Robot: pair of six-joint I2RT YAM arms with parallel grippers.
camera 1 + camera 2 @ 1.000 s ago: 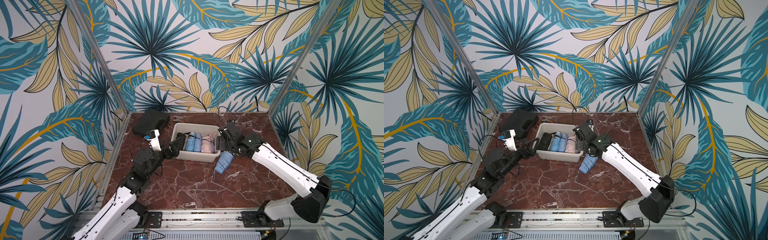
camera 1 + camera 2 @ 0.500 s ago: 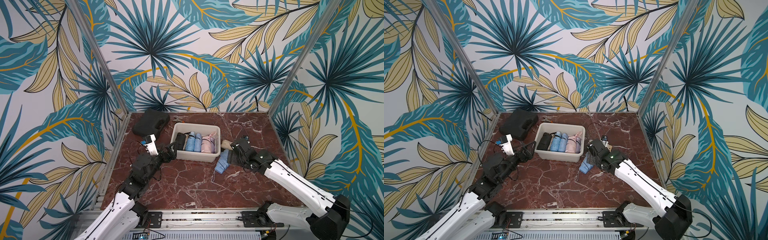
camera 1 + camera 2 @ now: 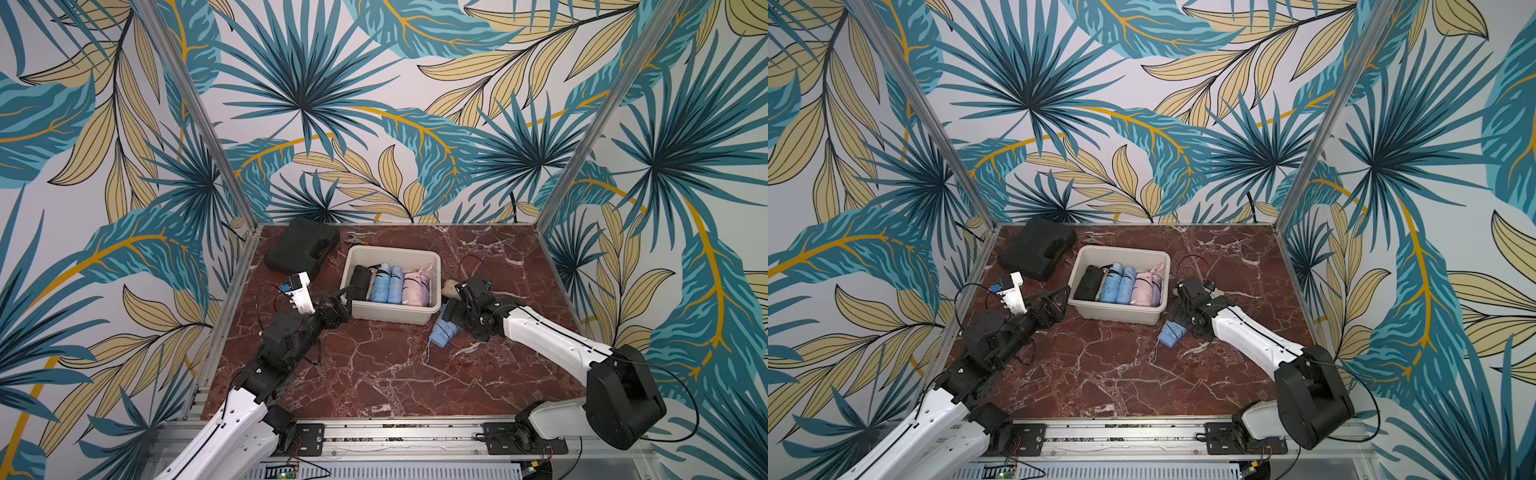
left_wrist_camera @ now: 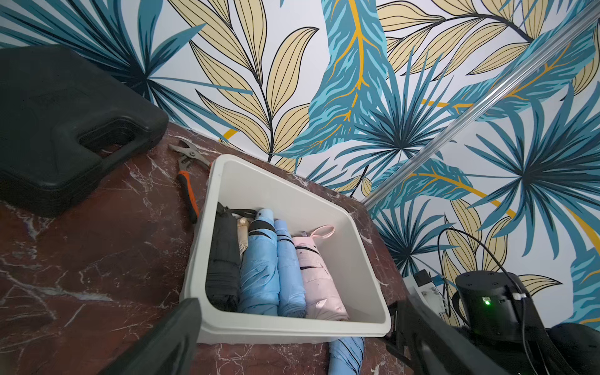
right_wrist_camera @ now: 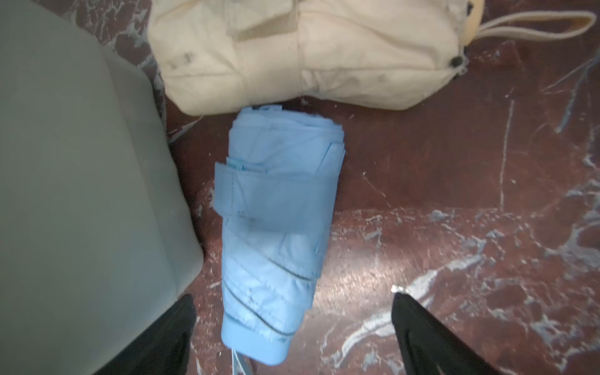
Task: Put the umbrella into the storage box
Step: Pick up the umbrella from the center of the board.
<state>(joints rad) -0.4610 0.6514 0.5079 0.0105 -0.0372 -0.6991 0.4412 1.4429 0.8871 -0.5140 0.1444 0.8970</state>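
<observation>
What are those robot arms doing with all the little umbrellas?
They are packing folded umbrellas into the storage box. A black umbrella, two blue ones and a pink umbrella already lie inside. One light blue umbrella lies on the table just outside the box, next to a cream umbrella. The right gripper hangs open over the light blue umbrella, not gripping it. The left gripper is open at the box's end, holding nothing.

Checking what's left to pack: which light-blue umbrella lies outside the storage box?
The light-blue umbrella on the table beside the storage box, at the open right gripper. The other two blue umbrellas lie inside it, side by side.
</observation>
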